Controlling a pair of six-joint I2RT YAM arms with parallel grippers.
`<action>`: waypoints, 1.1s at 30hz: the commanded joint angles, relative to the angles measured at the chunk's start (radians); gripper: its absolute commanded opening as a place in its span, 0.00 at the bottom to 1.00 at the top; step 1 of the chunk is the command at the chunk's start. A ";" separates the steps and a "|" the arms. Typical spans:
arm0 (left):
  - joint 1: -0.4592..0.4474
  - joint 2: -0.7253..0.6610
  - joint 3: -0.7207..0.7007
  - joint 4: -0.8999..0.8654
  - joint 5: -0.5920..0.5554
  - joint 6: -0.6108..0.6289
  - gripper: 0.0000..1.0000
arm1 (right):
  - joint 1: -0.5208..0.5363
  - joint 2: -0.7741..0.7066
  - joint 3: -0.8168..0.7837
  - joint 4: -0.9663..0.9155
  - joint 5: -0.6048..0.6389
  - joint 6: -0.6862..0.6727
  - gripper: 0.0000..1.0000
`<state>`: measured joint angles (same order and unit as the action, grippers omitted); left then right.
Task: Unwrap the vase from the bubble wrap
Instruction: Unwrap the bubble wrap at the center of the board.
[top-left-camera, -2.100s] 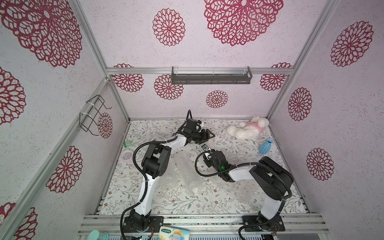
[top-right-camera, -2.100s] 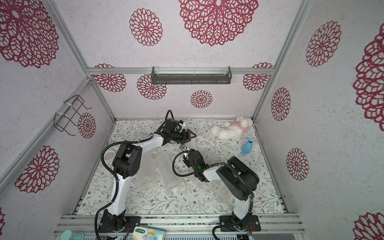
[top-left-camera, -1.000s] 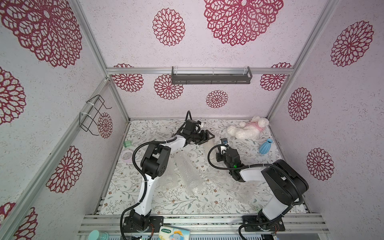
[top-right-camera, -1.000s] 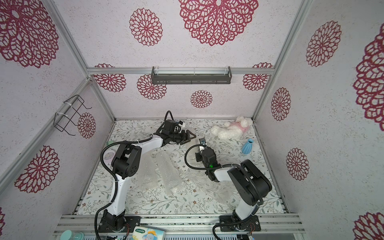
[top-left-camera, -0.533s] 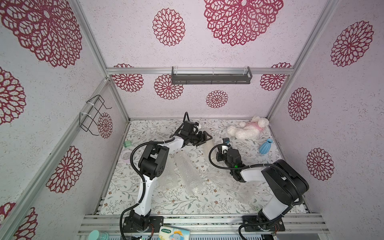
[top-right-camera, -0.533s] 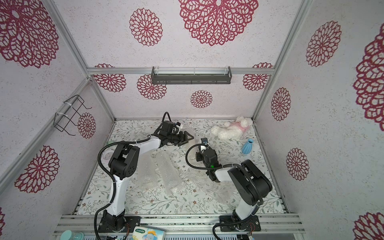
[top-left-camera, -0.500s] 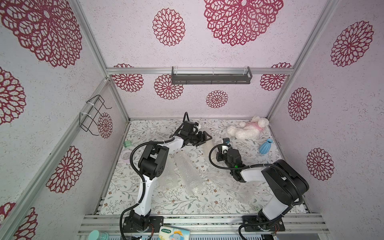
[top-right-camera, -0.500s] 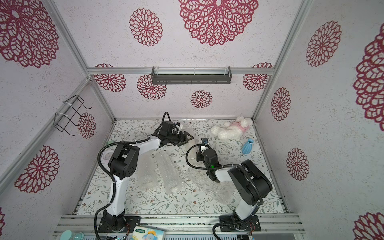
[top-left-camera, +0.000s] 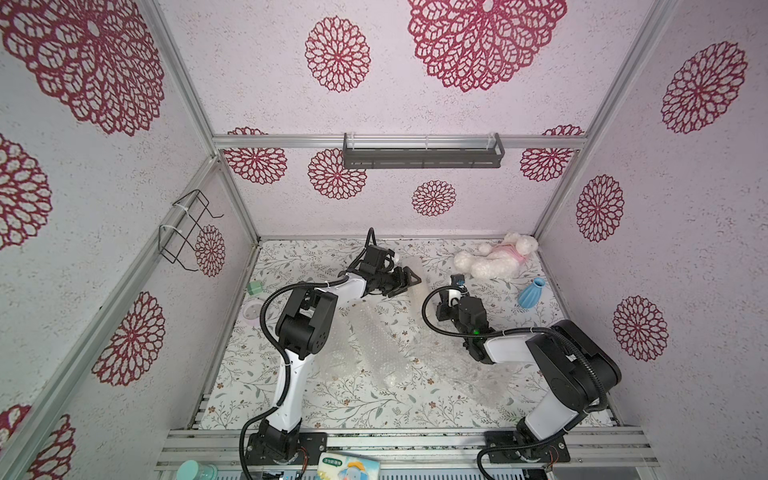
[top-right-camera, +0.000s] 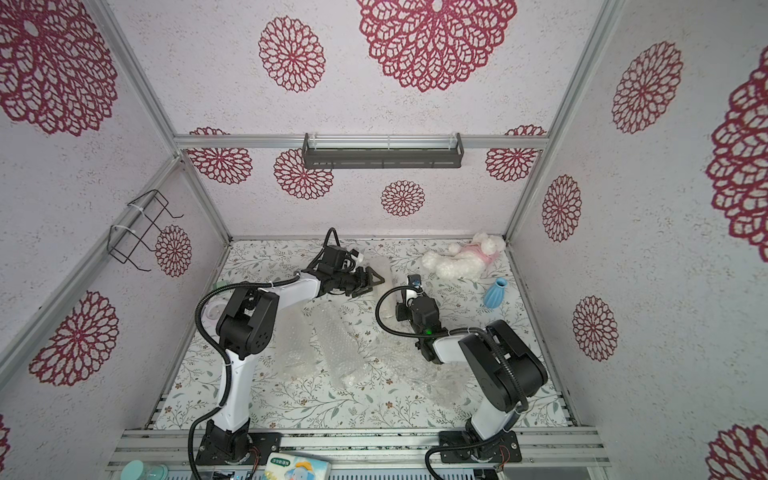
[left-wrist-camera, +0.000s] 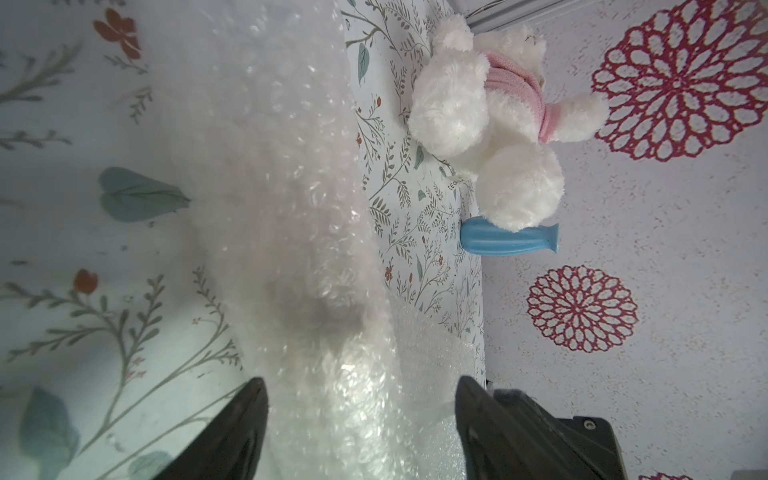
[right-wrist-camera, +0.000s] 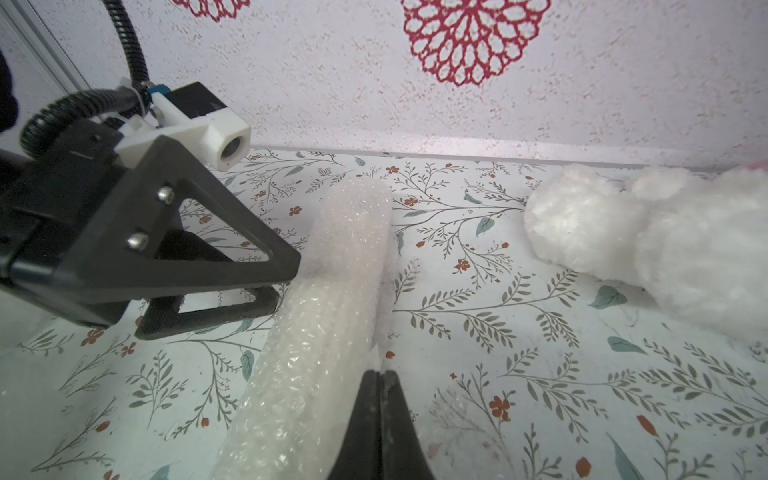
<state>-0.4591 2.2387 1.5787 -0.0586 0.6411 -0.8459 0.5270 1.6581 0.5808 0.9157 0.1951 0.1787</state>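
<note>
- A white plush toy in a pink jumper (top-left-camera: 492, 262) lay at the far right of the floral-patterned table (top-left-camera: 332, 399), near the right gripper (right-wrist-camera: 377, 376).
- A ribbed sky-blue vase (top-left-camera: 530, 294) stood upright and bare just beside the toy, close to the right wall.
- A small green block (top-left-camera: 254, 286) and a pale round dish (top-left-camera: 251, 311) sat by the left edge, well apart from both grippers.
- The clear bubble wrap (top-left-camera: 374, 345) lay in crumpled sheets across the middle of the table, between the two arms. One part, rolled into a tube (right-wrist-camera: 332, 270), reached toward the back wall.
- The left gripper (right-wrist-camera: 286, 282) had its jaws wide apart, tips at one side of the tube. In the left wrist view, wrap filled the gap between its fingers (left-wrist-camera: 245, 415).
- The right gripper's jaws were pressed together, tip at the tube's other side. Whether they pinched a thin edge of wrap could not be told.
- Counted: two arms, one vase, one toy, one tube. The loose sheets overlapped too much to count.
- Bare table lay along the front left and in the far left corner. The toy and vase crowded the far right corner.
</note>
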 joint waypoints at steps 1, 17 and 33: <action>0.005 -0.032 -0.002 -0.009 -0.004 0.015 0.74 | -0.006 -0.043 0.005 0.028 -0.016 0.019 0.00; -0.052 -0.016 0.103 -0.234 -0.201 0.136 0.74 | -0.008 -0.067 -0.033 0.064 -0.023 0.031 0.00; -0.111 0.042 0.205 -0.356 -0.349 0.183 0.73 | -0.012 -0.061 -0.041 0.089 -0.032 0.045 0.00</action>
<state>-0.5518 2.2486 1.7683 -0.3779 0.3405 -0.6823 0.5251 1.6276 0.5434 0.9478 0.1696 0.2043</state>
